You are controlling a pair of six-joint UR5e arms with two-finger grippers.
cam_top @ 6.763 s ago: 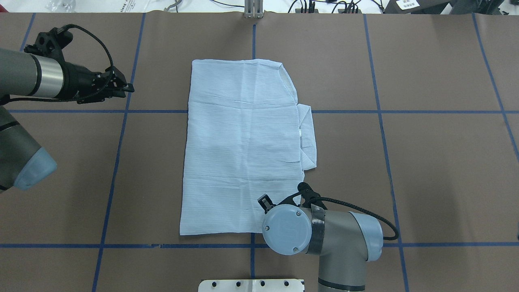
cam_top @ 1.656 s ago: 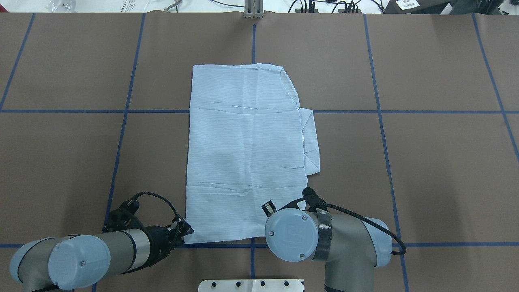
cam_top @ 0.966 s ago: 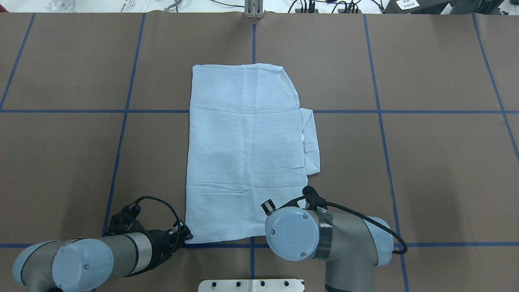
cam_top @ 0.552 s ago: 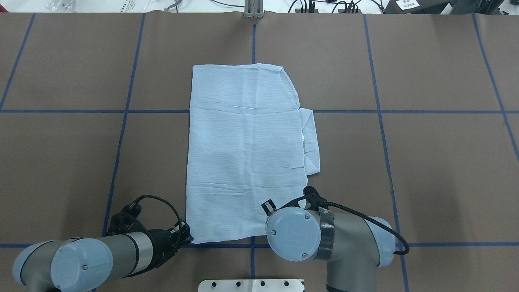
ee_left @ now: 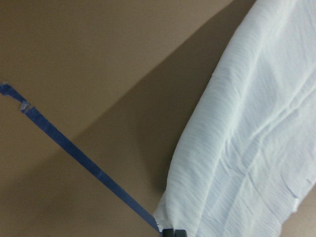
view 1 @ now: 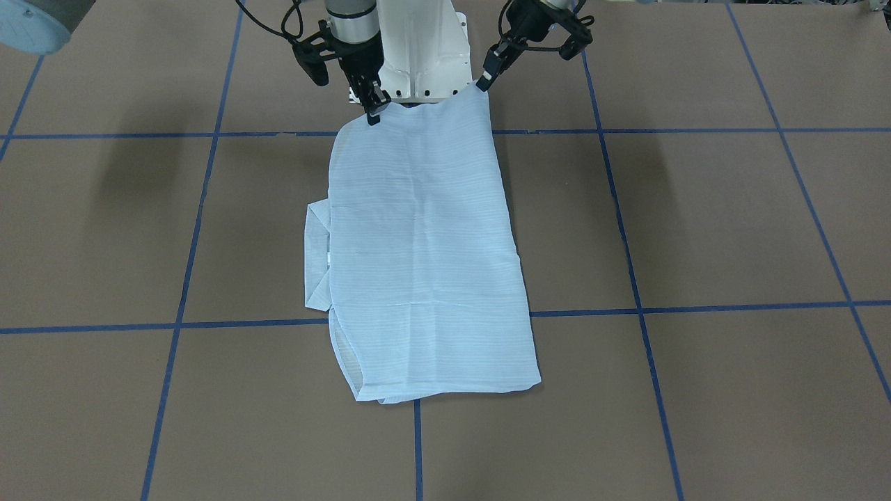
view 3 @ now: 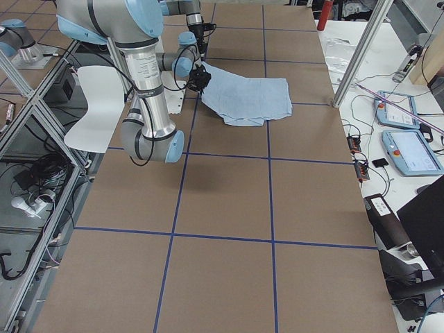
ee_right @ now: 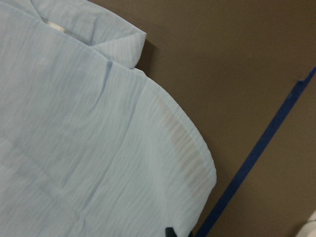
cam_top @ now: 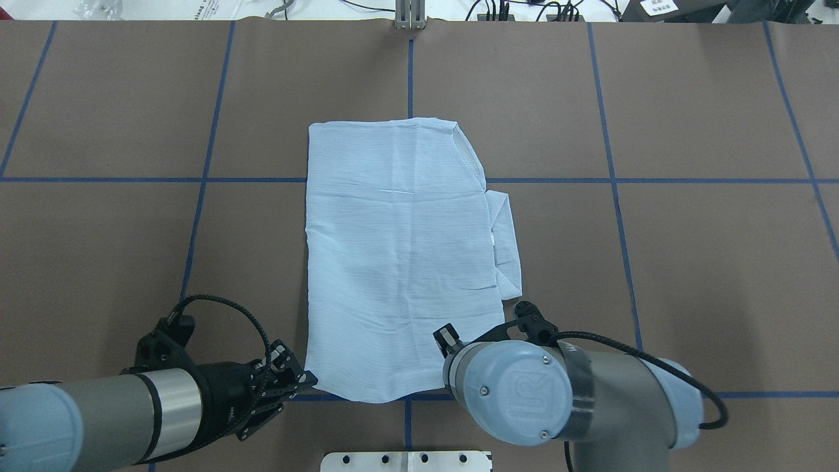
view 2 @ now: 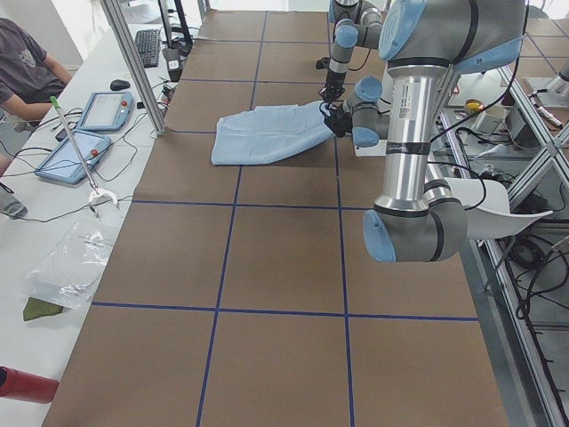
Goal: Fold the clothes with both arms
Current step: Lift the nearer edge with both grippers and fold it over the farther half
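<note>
the left gripper and right gripper each pinch a top corner of the shirt, which lies long down the middle of the front view, away from both.

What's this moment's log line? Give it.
left gripper: shut on shirt corner | right gripper: shut on other corner | near hem: raised

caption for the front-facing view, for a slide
Shirt pinched at its two robot-side corners by the left end effector and right end effector, that edge lifted off the table.
</note>
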